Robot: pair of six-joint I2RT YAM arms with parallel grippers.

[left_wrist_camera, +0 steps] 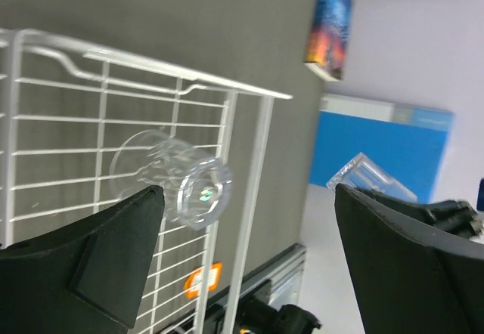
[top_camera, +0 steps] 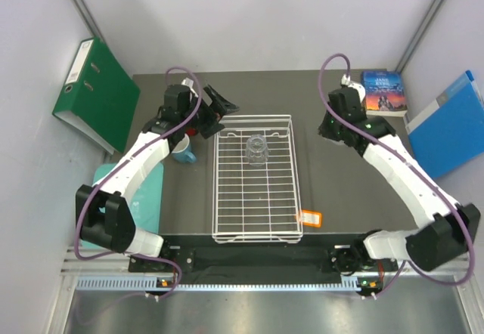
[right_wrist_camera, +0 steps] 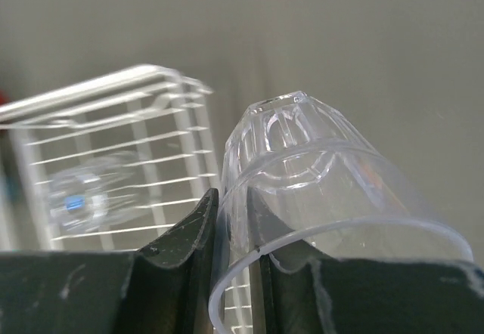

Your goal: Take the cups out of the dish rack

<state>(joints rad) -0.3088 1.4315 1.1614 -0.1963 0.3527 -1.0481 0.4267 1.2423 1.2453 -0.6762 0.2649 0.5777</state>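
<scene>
A clear tumbler (right_wrist_camera: 325,190) is being pinched at its rim between the nearly closed fingers of the right gripper (right_wrist_camera: 236,224), outside the dish rack (top_camera: 216,190), toward the upper right of the top view. Unloading is judged to be under way. The left gripper (left_wrist_camera: 248,194) is being held with fingers spread wide at the rack's upper left corner, facing the other tumbler (left_wrist_camera: 178,179), which is sitting in the rack's upper middle. A gentle lowering onto the table (top_camera: 333,198) and a release are being called for next.

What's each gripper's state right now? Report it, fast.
Left gripper: open, empty.
Right gripper: shut on a glass.
</scene>
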